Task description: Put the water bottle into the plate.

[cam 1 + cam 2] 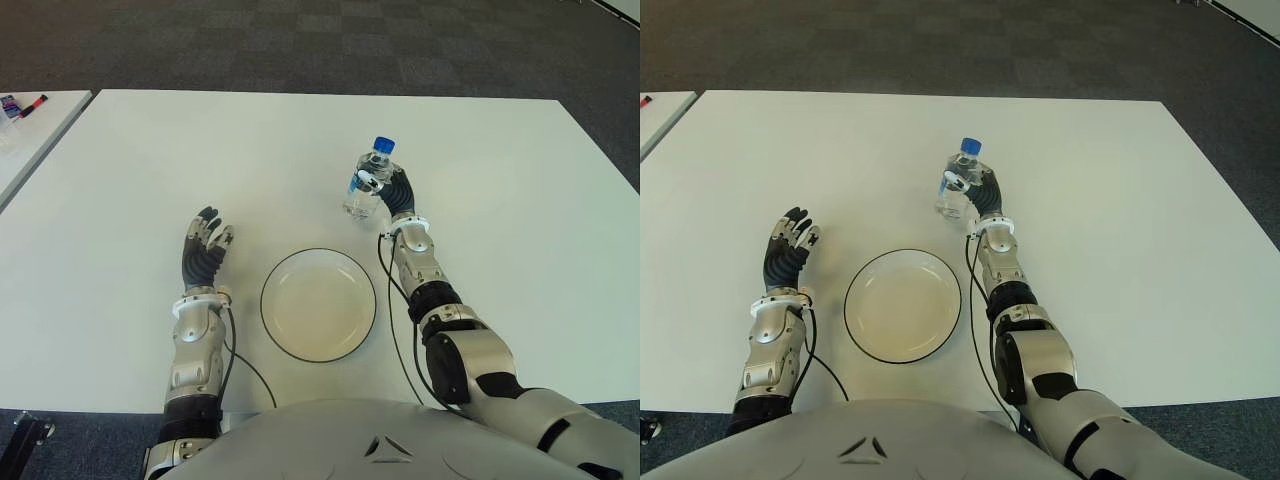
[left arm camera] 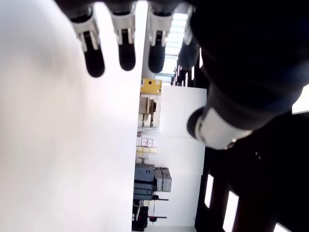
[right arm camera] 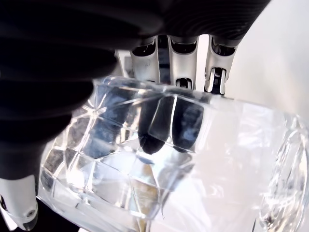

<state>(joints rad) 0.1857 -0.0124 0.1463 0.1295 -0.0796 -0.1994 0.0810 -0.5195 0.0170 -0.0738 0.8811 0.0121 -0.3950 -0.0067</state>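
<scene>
A clear water bottle (image 1: 366, 186) with a blue cap is held above the white table (image 1: 500, 200), beyond the plate and to its right. My right hand (image 1: 388, 190) is wrapped around the bottle from the right side, fingers curled on its faceted body (image 3: 159, 145). The white plate (image 1: 318, 304) with a dark rim lies near the table's front edge, between my arms, with nothing in it. My left hand (image 1: 204, 246) shows to the left of the plate, fingers relaxed and holding nothing; its fingertips (image 2: 120, 53) hang over bare table.
A second white table (image 1: 30, 130) stands at the far left with small items (image 1: 20, 106) on it. Dark carpet (image 1: 300, 40) lies beyond the table's far edge. Black cables (image 1: 392, 300) run along both forearms.
</scene>
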